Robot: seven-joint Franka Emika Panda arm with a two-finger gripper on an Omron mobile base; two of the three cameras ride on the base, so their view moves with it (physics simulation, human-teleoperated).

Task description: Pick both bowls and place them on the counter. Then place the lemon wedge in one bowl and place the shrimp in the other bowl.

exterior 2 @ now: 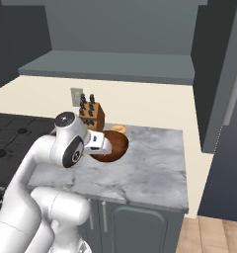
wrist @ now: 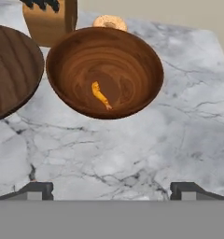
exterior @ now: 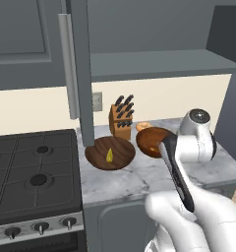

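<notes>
Both bowls stand on the marbled counter [wrist: 132,154]. A yellow lemon wedge [exterior: 109,156] lies in the wide dark brown bowl [exterior: 98,152], at the left edge of the hand view [wrist: 16,70]. To its right is the deeper reddish-brown bowl [exterior: 149,140] [wrist: 128,70], with a small orange shrimp [wrist: 101,95] on its bottom. A pale orange ring [wrist: 109,21] lies on the counter behind this bowl. My gripper [wrist: 113,191] hangs open just in front of and above the reddish bowl. Its fingertips [wrist: 34,189] are wide apart and hold nothing.
A wooden knife block [exterior: 121,120] stands at the back, behind the two bowls. The black gas stove [exterior: 31,172] borders the counter on the left. An open grey cabinet door [exterior: 83,74] hangs above the dark bowl. A tall grey cabinet [exterior 2: 219,74] bounds the right.
</notes>
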